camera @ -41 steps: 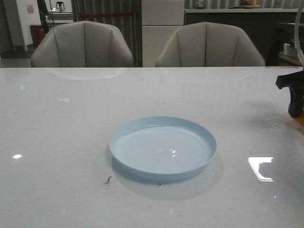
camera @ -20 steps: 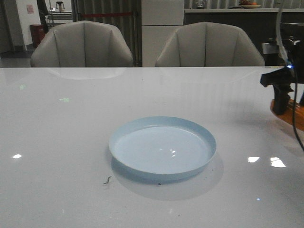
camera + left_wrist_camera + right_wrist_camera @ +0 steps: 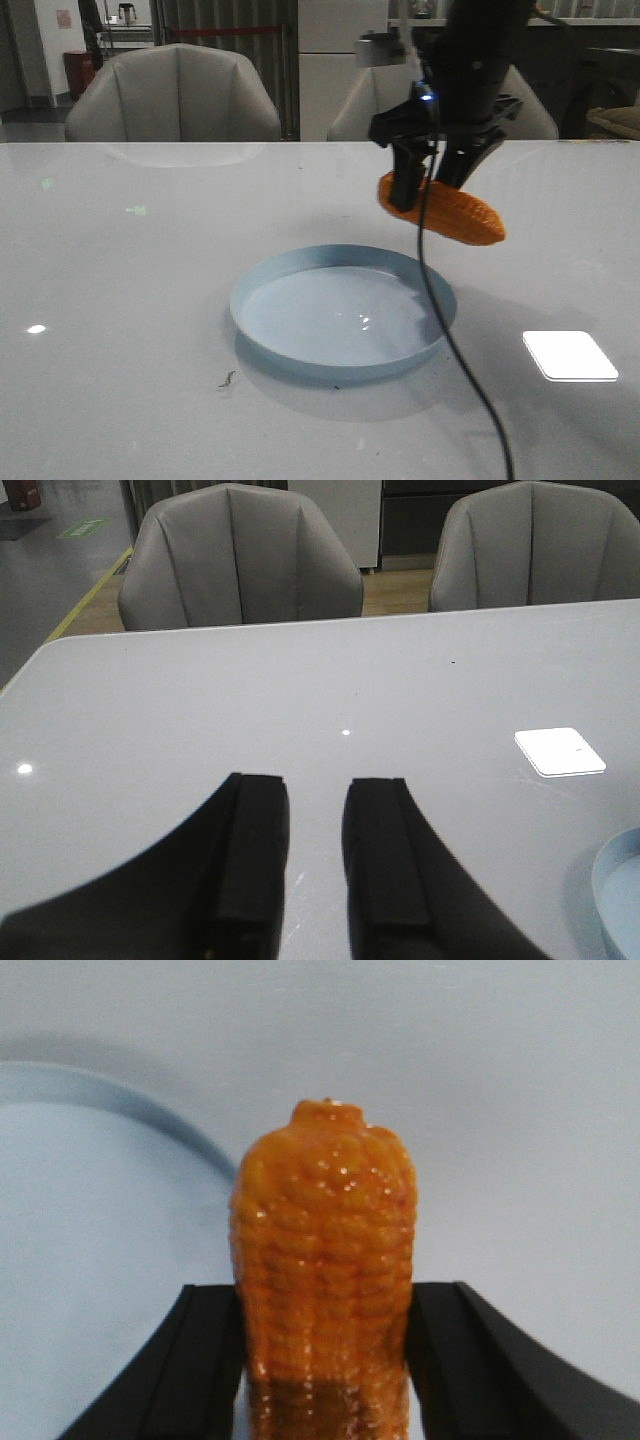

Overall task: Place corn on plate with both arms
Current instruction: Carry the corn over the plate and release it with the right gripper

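Orange corn (image 3: 445, 209), bumpy all over, thin at one end. Up in the air, tilted, thin end lower and pointing toward the right. Squeezed between two black fingers (image 3: 190, 1360) of the right gripper (image 3: 432, 178), just past the far right edge of the plate. Round pale blue plate (image 3: 342, 313), shallow with a low rim, flat on the white table, nothing in it.

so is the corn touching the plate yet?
Apart. Front view: the corn hangs in the right gripper, clear above the plate rim's far right.
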`<state>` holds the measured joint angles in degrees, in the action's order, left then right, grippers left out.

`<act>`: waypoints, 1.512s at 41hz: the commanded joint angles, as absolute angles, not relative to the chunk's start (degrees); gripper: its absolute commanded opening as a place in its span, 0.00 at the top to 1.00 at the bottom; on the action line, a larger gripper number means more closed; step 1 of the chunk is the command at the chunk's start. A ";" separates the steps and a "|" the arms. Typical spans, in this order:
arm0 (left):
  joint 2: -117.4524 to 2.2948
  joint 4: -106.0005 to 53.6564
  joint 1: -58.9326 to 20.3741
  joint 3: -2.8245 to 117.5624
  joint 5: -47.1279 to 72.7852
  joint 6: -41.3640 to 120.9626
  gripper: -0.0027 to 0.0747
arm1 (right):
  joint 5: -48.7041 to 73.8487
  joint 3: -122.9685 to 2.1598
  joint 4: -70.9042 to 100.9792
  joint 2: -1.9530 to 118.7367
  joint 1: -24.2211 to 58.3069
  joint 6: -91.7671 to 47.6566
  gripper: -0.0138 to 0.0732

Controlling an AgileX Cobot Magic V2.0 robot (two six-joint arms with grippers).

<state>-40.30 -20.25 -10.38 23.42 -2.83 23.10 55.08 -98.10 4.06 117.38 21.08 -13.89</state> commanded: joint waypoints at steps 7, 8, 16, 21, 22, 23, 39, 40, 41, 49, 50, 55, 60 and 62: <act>-40.04 -20.68 -10.38 25.19 -7.80 22.74 0.64 | 53.47 -100.11 5.48 114.18 30.24 -15.09 0.47; -40.04 -20.68 -10.38 25.19 -7.80 22.74 0.64 | 53.36 -100.11 5.63 114.31 30.67 -15.09 0.47; -40.04 -20.68 -10.38 25.19 -7.80 22.74 0.64 | 52.51 -100.11 5.81 116.68 34.15 -15.09 0.47; -40.04 -20.68 -10.38 25.19 -7.80 22.74 0.64 | 53.19 -100.11 5.81 118.35 34.16 -15.09 0.43; -40.04 -20.68 -10.38 25.19 -7.80 22.74 0.64 | 53.30 -100.11 5.81 118.52 34.16 -15.09 0.41; -40.04 -20.68 -10.38 25.19 -7.80 22.74 0.64 | 53.38 -100.11 5.81 118.64 34.16 -15.09 0.38; -40.04 -20.68 -10.38 25.19 -7.80 22.74 0.64 | 53.29 -100.11 5.51 119.01 34.16 -15.09 0.26; -40.04 -20.68 -10.38 25.19 -7.80 22.74 0.64 | 53.95 -100.16 5.51 118.88 34.16 -15.09 0.26; -40.04 -20.68 -10.38 25.19 -7.80 22.74 0.64 | 54.37 -100.28 5.51 118.78 34.16 -15.09 0.26; -40.04 -20.68 -10.38 25.19 -7.80 22.74 0.64 | 55.10 -104.33 5.29 116.88 32.49 -15.09 0.26; -40.04 -20.68 -10.38 25.19 -7.80 22.74 0.64 | 55.38 -105.22 5.29 116.39 32.13 -15.09 0.26; -40.04 -20.68 -10.38 25.19 -7.80 22.74 0.64 | 57.19 -108.52 5.29 114.38 28.70 -14.10 0.26; -40.04 -20.68 -10.38 25.19 -7.80 22.74 0.64 | 58.98 -109.92 5.64 111.55 23.24 -10.78 0.27; -40.04 -20.68 -10.38 25.19 -7.80 22.74 0.64 | 59.43 -109.92 6.30 110.19 20.66 -10.45 0.27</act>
